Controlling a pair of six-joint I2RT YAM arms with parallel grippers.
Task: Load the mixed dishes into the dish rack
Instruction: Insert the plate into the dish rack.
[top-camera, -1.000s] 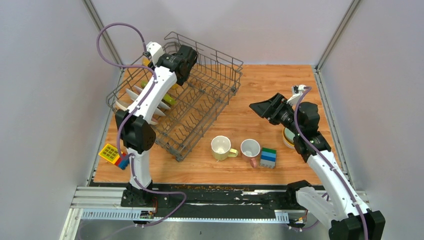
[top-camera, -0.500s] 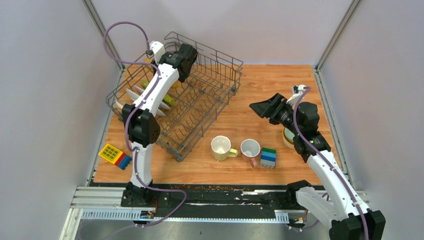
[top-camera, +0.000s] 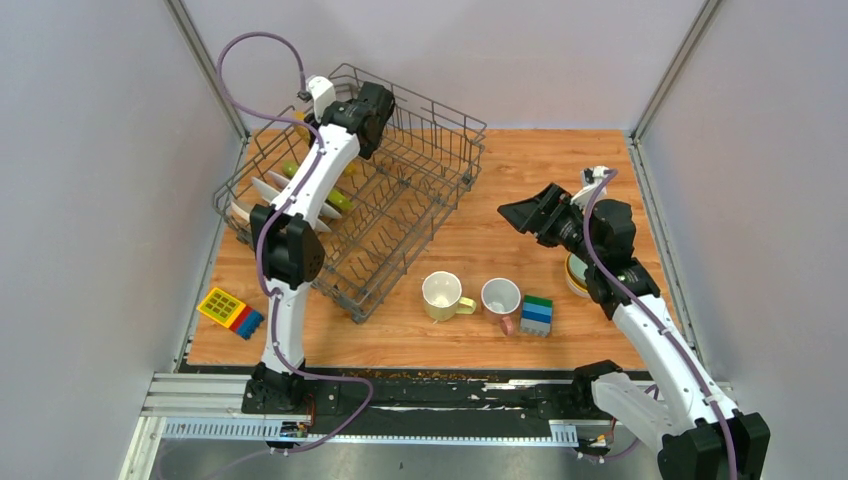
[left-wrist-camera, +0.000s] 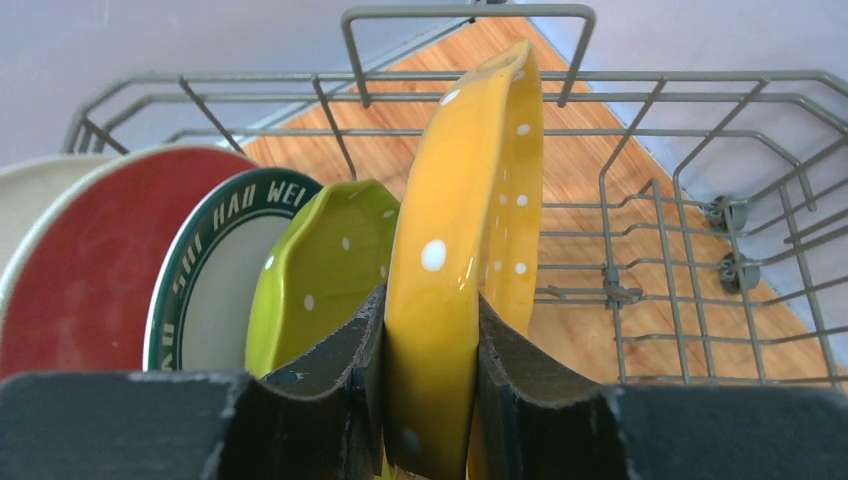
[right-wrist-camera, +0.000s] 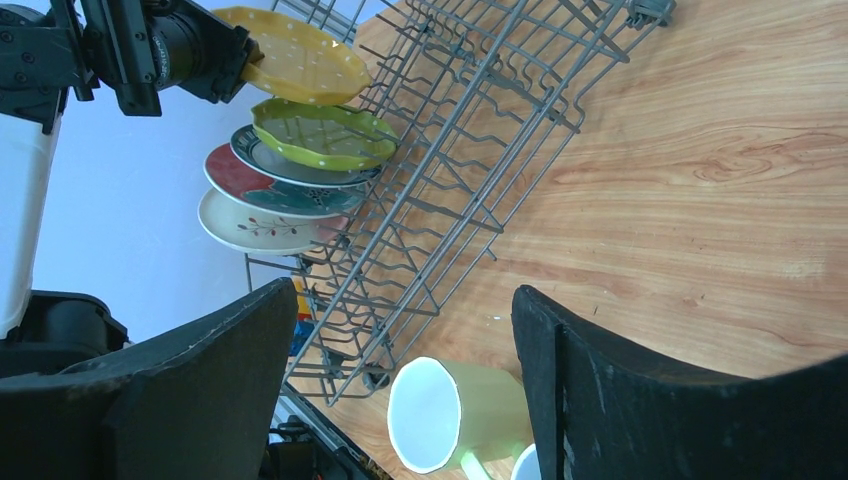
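Pinching yellow dotted plate, left hand.

From above, my left arm crosses the rack and hides most of the plates standing in it. The yellow plate barely shows there. In the left wrist view its lower edge vanishes between my fingers, and the white plate at the rack's left end is cut off. Right of the rack, a bowl lies half under my right arm. In the right wrist view, the bottom edge clips the white mug.
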